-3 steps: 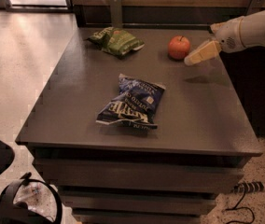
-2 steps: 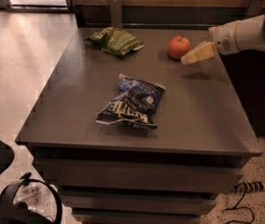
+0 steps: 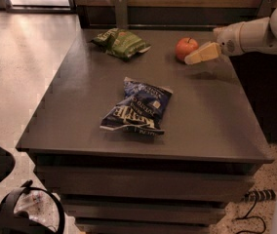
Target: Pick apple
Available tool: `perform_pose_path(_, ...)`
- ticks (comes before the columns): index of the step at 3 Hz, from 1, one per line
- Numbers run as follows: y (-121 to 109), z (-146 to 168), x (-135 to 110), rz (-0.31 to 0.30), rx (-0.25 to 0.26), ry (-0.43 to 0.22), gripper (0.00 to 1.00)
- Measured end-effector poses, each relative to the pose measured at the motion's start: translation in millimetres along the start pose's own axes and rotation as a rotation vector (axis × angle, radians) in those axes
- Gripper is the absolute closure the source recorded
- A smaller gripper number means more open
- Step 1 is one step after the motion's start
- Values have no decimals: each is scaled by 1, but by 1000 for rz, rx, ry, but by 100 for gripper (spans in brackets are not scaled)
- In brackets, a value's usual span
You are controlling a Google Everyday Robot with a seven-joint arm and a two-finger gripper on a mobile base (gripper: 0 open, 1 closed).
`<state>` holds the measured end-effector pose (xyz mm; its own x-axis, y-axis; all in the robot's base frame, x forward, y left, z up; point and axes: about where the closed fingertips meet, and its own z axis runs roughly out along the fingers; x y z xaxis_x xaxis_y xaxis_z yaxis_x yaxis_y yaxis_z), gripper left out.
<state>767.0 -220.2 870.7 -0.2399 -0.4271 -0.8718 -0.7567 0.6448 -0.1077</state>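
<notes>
A: Where is the gripper?

B: Low over the far right part of the counter, on the end of the white arm – its pale tip is in front of the lower right side of the apple.

A: Open or closed?

B: Open, and it grips nothing.

A: And the apple itself?

B: It is red-orange, stem up, and sits on the counter near the back edge. A green chip bag lies to its left – well apart – and a blue Kettle chip bag lies crumpled near the middle.
</notes>
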Motion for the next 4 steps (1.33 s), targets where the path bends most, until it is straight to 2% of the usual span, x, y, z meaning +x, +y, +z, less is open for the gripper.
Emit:
perform_pose_path(1, -1, 8, 3, 25, -2, -33, 0)
perform_pose_path(3, -9, 38, 9, 76, -26, -176, 0)
perform_pose_path(4, -9, 48, 12, 88, -36, -211, 20)
